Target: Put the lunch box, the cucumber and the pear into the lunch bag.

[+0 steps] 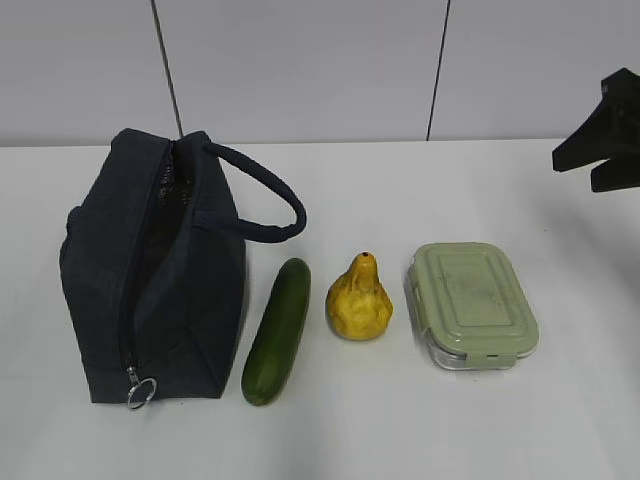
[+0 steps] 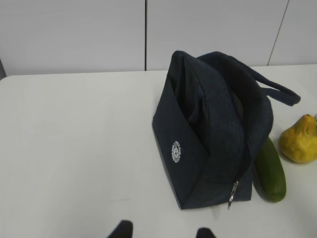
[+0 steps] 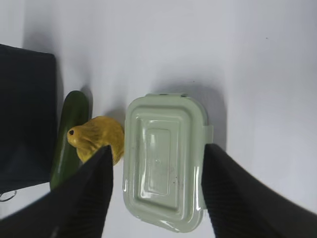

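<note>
To the right of the lunch box (image 3: 162, 168), the right gripper (image 3: 156, 191) hangs with jaws spread wide to straddle its lid; left gripper (image 2: 163, 230) part-open, empty.

White table (image 1: 400, 430), grey panelled wall (image 1: 300, 70) behind.

In the exterior view the right arm (image 1: 607, 135) is cut off by the right edge, so only its fingers show there. In the left wrist view only two dark tips of the left gripper (image 2: 164, 231) rise from the bottom edge. The pear (image 2: 300, 139) is cut by the right edge. In the right wrist view the lunch bag (image 3: 26, 119) is cut by the left edge, and the dark fingers (image 3: 81, 196) cover the near end of the cucumber (image 3: 69, 136). The inside of the bag is too dark to tell.
</note>
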You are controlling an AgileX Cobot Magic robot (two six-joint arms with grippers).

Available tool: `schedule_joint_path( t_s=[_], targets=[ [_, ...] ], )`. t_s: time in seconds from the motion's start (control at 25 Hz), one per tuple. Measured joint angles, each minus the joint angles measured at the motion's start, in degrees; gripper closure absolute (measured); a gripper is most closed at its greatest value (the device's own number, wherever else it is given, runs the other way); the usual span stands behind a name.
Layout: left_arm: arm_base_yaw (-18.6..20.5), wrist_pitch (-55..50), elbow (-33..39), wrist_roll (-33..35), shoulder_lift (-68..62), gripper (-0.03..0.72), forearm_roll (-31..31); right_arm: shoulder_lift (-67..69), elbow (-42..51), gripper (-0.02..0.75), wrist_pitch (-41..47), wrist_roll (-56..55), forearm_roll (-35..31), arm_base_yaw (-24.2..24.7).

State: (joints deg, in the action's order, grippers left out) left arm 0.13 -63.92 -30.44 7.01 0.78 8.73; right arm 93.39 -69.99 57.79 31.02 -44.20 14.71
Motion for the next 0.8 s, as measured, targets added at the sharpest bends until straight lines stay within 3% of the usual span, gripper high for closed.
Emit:
schedule_joint_path(
  t_s=[0.24,0.6,0.8],
  targets=[
    [0.0,0.0,0.0,0.0,0.0,0.447,0.0,4.2,-0.1,0.288,6.7,5.0,-1.5,1.3],
    [0.0,0.0,0.0,0.0,0.0,0.447,0.0,10.4,2.4,0.156,10.3,9.1,-2.0,1.3],
    [0.0,0.0,0.0,0.0,0.0,0.447,0.0,15.2,2.4,0.136,10.3,10.9,-2.1,1.3]
  ],
)
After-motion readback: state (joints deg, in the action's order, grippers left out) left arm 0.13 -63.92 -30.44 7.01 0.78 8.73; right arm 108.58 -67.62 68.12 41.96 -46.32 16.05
